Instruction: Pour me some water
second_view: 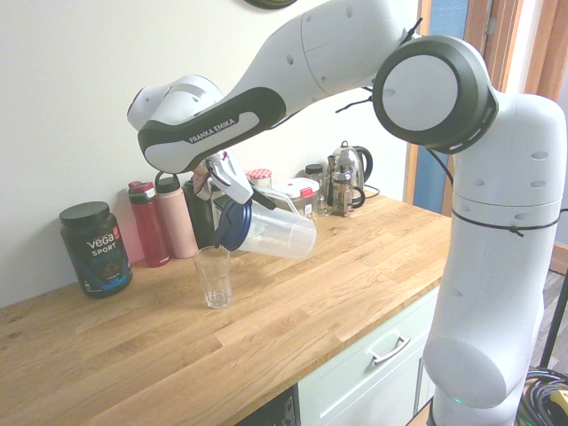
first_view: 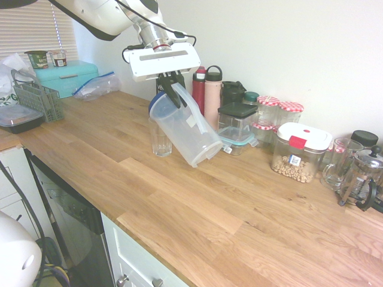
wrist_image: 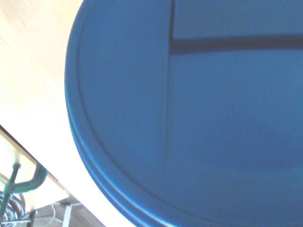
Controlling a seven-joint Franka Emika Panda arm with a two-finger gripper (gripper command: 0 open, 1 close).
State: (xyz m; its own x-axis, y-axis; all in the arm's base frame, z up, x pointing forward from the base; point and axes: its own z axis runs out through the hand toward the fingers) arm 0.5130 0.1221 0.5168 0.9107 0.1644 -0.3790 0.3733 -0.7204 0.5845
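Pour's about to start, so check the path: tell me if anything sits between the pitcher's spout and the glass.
Nothing visible does. The gripper holds the clear pitcher by its handle, tilted with its blue lid end just above the empty glass. The bottles stand behind against the wall, off the pour line.

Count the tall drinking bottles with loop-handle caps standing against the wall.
2: a red bottle and a pink bottle right beside it, both behind the tilted pitcher. Others may be hidden behind the pitcher or the arm.
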